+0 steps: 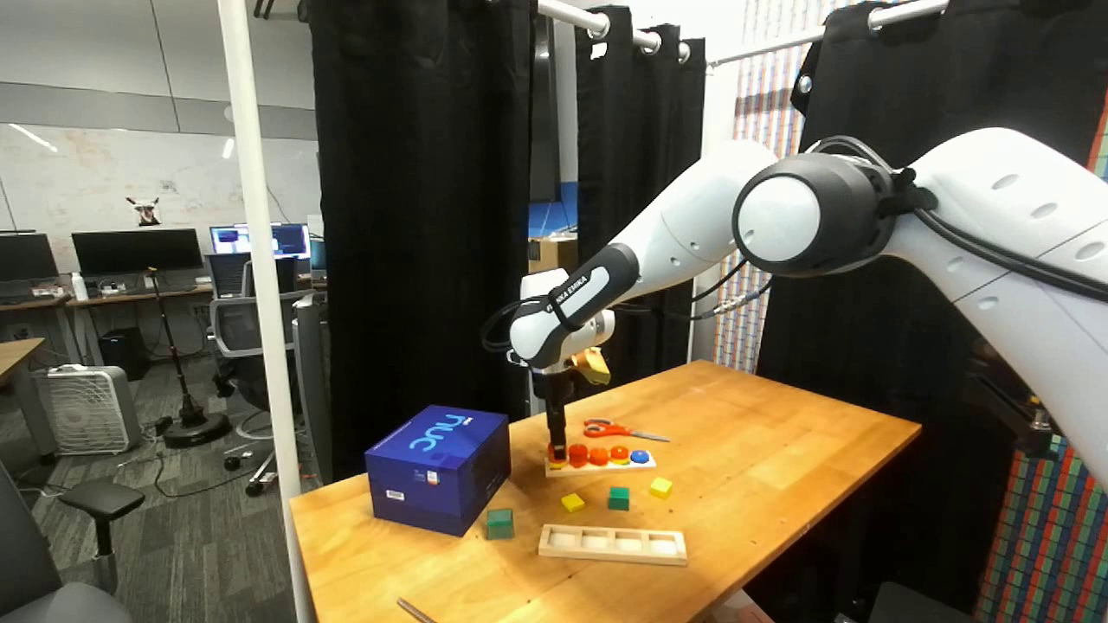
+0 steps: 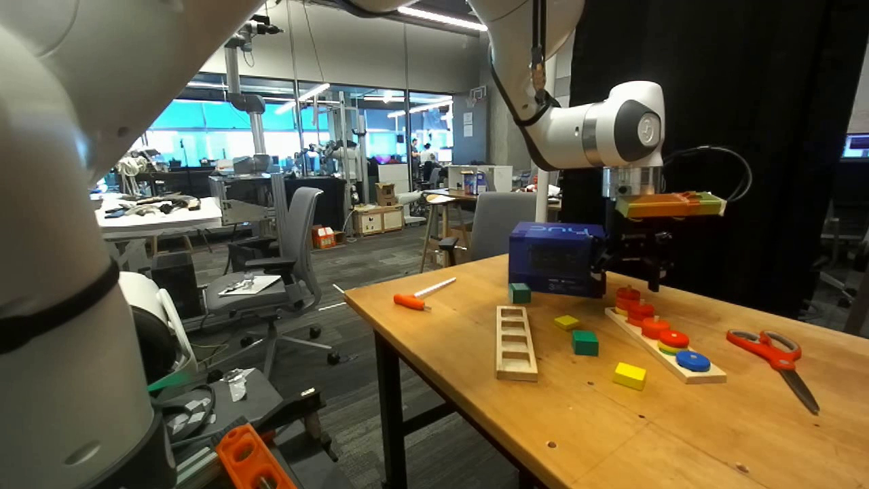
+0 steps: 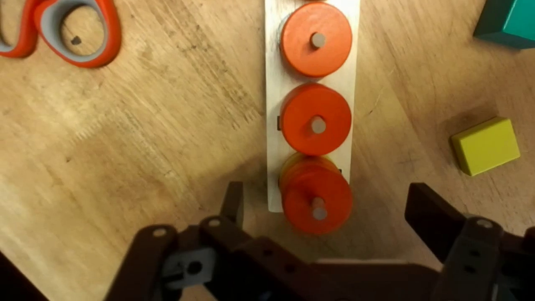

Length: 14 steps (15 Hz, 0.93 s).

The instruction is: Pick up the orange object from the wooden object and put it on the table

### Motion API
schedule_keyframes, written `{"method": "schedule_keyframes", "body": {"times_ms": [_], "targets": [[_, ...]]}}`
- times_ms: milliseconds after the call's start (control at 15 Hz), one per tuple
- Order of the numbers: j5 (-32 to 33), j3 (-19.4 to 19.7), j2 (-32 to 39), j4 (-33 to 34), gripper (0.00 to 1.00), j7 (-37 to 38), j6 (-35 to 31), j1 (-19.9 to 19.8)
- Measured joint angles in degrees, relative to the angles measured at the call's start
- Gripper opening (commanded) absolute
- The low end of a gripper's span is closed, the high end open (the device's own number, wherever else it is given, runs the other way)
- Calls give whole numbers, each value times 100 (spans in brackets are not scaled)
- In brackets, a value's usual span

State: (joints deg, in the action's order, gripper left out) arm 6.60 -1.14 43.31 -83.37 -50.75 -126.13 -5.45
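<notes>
The wooden pegboard (image 3: 273, 146) lies on the honey-coloured table (image 1: 779, 433) and carries a row of stacked discs, mostly red-orange on top. It also shows in an exterior view (image 2: 709, 377). The orange disc (image 3: 299, 209) on the end peg tops a stack with yellow beneath it; the peg tip sticks up through it. It also shows in an exterior view (image 2: 628, 294). My gripper (image 3: 326, 188) is open and points down, one finger on each side of this end stack, with gaps on both sides. In an exterior view the gripper (image 1: 558, 446) partly hides that stack.
A blue box (image 1: 437, 476) stands close beside the gripper and the pegboard's end. Red-handled scissors (image 2: 774, 350) lie on the pegboard's far side. Yellow and green blocks (image 2: 585, 343) and an empty wooden tray (image 2: 516, 373) lie on the near side. A screwdriver (image 2: 411, 302) lies near the edge.
</notes>
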Motion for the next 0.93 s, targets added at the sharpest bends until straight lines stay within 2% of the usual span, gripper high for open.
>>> {"method": "schedule_keyframes", "body": {"times_ms": [467, 533, 600, 933], "targets": [[0, -14, 143, 236, 100, -2, 91, -46], [0, -15, 157, 261, 92, -2, 93, -51], [0, -17, 163, 276, 75, -2, 94, -56], [0, -23, 164, 321, 35, -4, 94, -64]]}}
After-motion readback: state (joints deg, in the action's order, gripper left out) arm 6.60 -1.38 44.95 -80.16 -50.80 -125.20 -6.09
